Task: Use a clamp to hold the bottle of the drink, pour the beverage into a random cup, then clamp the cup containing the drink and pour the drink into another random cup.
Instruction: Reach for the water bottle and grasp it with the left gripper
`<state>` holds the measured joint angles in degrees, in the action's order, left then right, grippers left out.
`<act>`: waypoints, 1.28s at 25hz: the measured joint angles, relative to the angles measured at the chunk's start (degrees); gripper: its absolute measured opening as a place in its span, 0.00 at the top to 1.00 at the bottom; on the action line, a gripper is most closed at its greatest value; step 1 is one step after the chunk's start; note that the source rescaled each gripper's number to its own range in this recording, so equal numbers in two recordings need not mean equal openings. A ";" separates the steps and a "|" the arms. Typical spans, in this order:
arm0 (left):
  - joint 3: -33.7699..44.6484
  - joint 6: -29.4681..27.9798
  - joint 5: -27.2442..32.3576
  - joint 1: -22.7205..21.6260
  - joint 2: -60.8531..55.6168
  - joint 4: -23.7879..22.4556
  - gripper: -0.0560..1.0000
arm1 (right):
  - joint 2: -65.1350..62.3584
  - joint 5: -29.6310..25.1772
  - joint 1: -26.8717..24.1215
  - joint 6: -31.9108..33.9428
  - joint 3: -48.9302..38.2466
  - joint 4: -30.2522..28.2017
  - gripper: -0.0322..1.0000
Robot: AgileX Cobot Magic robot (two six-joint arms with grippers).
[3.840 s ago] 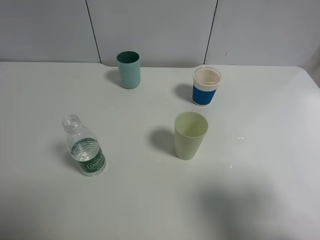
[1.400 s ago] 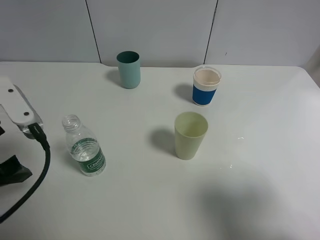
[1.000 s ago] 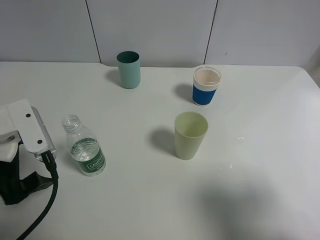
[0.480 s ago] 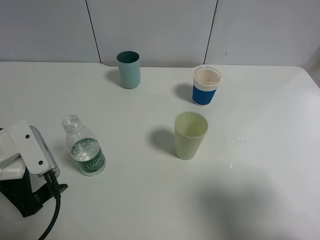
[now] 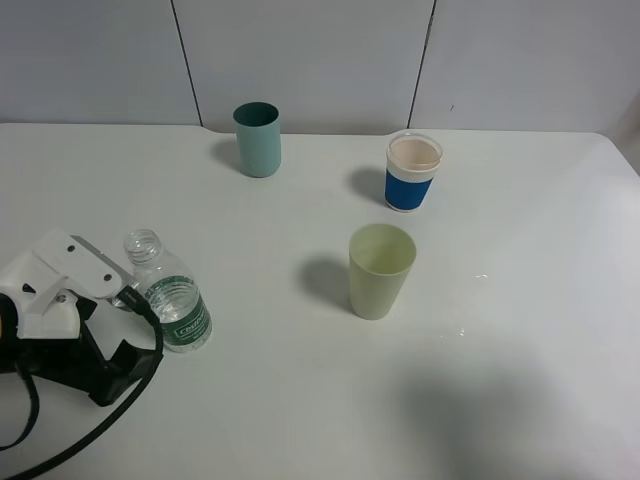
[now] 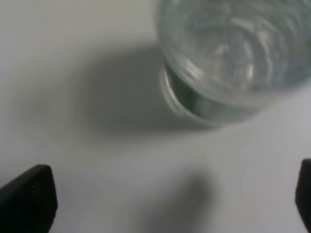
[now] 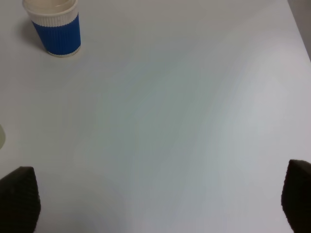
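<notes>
We see the bottle (image 5: 170, 295) upright and uncapped on the desk (image 5: 520, 300). The left hand (image 6: 165, 201) is spread wide just beside the bottle, which stands ahead of its fingertips, not between them. The right hand (image 7: 158, 201) is also spread, holding nothing. The pale green cup (image 5: 380, 270), blue-banded cup (image 5: 412, 172) and teal cup (image 5: 258, 138) stand well apart from the bottle.

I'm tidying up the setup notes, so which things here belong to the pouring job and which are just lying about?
Job: bottle, teal cup, blue-and-white cup, pale green cup, open left pincer.
Just there: black cable, wall panels.
</notes>
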<state>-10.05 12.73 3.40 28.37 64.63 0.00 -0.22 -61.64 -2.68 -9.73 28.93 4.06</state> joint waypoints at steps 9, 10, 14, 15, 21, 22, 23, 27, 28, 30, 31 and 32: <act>0.46 -21.00 -14.55 0.00 10.80 0.41 0.00 | 0.00 0.00 0.00 0.00 0.00 0.00 0.00; 1.07 -21.53 -15.87 0.00 10.84 0.41 0.00 | 0.00 0.00 0.00 0.00 0.00 0.00 0.00; 6.03 -22.50 -26.69 0.00 10.84 0.41 0.00 | 0.00 0.00 0.00 0.00 0.00 0.00 0.00; 6.99 -22.50 -28.25 0.00 10.84 0.41 0.00 | 0.00 0.00 0.00 0.00 0.00 0.00 0.00; 10.13 -21.08 -36.36 0.00 11.02 0.00 0.00 | 0.00 0.00 0.00 0.00 0.00 0.00 0.00; 10.13 -20.73 -37.39 0.00 11.02 0.00 0.00 | 0.00 0.00 0.00 0.00 0.00 0.00 0.00; 10.13 -20.32 -37.85 0.00 11.02 -0.68 0.00 | 0.00 0.00 0.00 0.00 0.00 0.00 0.00; 10.13 -18.90 -38.71 0.00 11.02 -2.58 0.00 | 0.00 0.00 0.00 0.00 0.00 0.00 0.00; 10.13 -18.77 -38.71 0.00 11.02 -2.91 0.00 | 0.00 0.00 0.00 0.00 0.00 0.00 0.00; 10.13 -18.40 -38.71 0.00 11.02 -3.69 0.00 | 0.00 0.00 0.00 0.00 0.00 0.00 0.00; 10.13 -18.34 -38.82 0.00 11.02 -4.05 0.00 | 0.00 0.00 0.00 0.00 0.00 0.00 0.00; 10.13 -18.34 -39.38 0.00 11.02 -4.88 0.00 | 0.00 0.00 0.00 0.00 0.00 0.00 0.00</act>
<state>0.09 -5.61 -35.98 28.37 75.65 -4.88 -0.22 -61.64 -2.68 -9.73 28.93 4.06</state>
